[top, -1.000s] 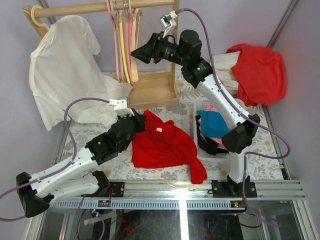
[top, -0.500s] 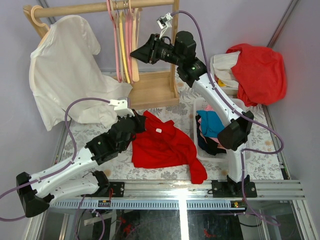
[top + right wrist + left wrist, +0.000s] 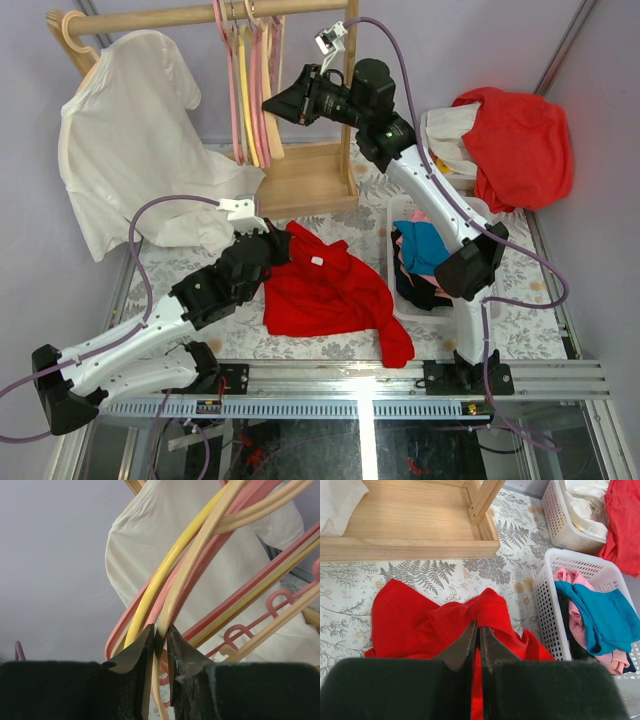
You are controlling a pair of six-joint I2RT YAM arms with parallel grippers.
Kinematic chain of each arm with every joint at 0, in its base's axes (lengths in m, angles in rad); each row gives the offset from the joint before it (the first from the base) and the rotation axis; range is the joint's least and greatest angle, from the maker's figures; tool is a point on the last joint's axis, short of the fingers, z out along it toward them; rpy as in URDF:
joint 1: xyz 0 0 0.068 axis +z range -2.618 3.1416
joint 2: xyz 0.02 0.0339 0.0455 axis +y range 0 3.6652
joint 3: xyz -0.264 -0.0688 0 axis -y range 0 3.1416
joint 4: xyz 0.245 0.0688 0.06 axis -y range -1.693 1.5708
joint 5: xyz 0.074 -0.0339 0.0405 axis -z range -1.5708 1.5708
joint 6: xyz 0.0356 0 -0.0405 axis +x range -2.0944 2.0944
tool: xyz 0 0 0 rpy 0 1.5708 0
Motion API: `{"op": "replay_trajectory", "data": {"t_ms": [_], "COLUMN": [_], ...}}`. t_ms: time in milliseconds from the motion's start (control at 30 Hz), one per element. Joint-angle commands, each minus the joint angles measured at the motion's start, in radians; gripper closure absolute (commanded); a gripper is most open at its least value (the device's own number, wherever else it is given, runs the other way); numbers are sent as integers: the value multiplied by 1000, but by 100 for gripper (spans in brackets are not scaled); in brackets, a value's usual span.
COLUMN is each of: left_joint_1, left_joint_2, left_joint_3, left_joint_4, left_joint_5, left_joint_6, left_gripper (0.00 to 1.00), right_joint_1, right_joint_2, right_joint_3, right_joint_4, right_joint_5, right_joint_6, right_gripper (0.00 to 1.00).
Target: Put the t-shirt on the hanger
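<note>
Right jaws pinch the hanger (image 3: 176, 587), crammed against the yellow hanger (image 3: 159, 580) and pink hangers (image 3: 120, 628). If I pull crooked, they snag or come too. My left jaws clamp a fold of the t-shirt (image 3: 405, 625) on the surface (image 3: 350, 595); it could slip.

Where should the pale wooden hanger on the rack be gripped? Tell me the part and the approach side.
Probably its sloping arm, low down: the hanger hangs edge-on among a yellow hanger and pink hangers, so come from the right, jaws straddling the thin flat arm, as the right gripper does.
</note>
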Motion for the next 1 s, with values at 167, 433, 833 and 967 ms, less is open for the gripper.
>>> {"op": "replay_trajectory", "data": {"t_ms": [167,433,833,967], "left_joint_1": [-3,-3,-3,-3], "left_joint_2": [-19,-18,-41,-39], "left_joint_3": [40,61,69,69], "left_joint_4": [-2,-26,-53,-55], "left_joint_5": [-42,-46,-61,-61], "left_joint_6": [15,17,16,15], "left_gripper": [100,100,100,100], "right_joint_1": [-42,-58,-88,-103], "right_joint_2": [-41,-105,-133,-101], "right_joint_3": [40,-42,-130,-120], "right_joint_4": [50,148,456,542], "right_joint_5": [-48,-69,-131,-135], "right_joint_6": [6,43,295,393], "right_gripper": [90,100,100,100]}}
